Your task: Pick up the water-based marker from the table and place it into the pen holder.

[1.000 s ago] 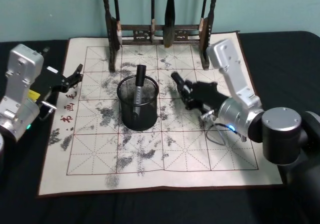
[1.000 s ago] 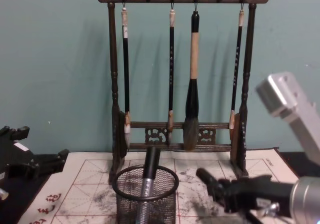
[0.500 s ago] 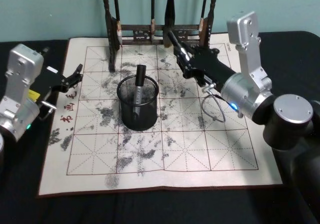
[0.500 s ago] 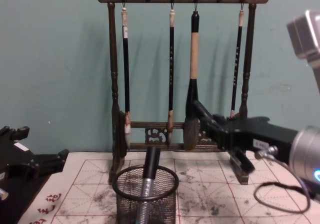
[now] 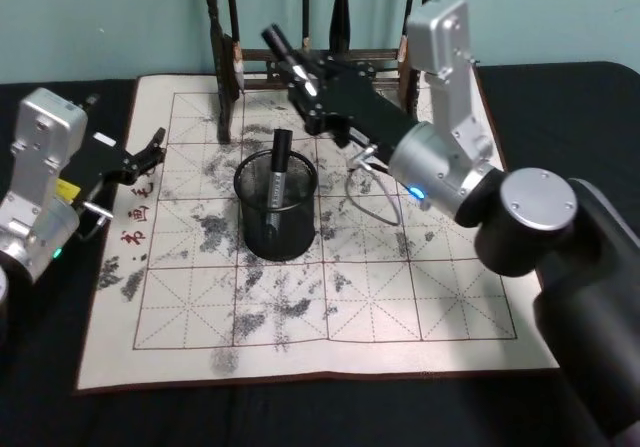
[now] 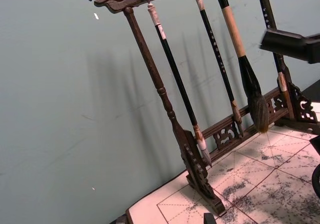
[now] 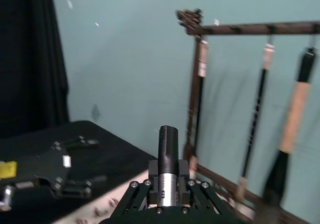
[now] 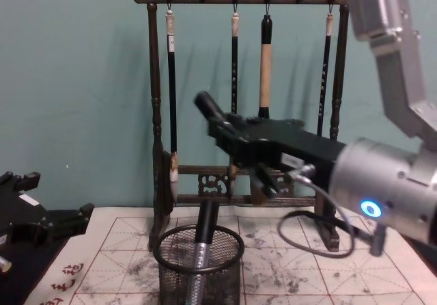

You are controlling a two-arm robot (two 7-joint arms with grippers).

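Observation:
My right gripper (image 5: 303, 79) is shut on a water-based marker (image 5: 279, 43), a dark barrel with a silver band (image 7: 168, 170), pointing up and to the left. It hangs in the air above and just behind the pen holder (image 5: 275, 210), in front of the brush rack. The chest view has the right gripper (image 8: 231, 133) well above the black mesh pen holder (image 8: 199, 266). Another dark marker (image 8: 203, 237) stands tilted inside the holder. My left gripper (image 5: 145, 155) rests open at the mat's left edge, parked.
The wooden brush rack (image 8: 158, 155) with several hanging brushes stands at the mat's far edge, right behind the raised gripper. The right arm's cable (image 5: 372, 197) loops over the cream mat (image 5: 300, 317), which lies on the dark table (image 5: 560, 97).
My right arm has risen from the mat right of the holder and swung left with the marker, ending high behind the holder. The left arm has not moved.

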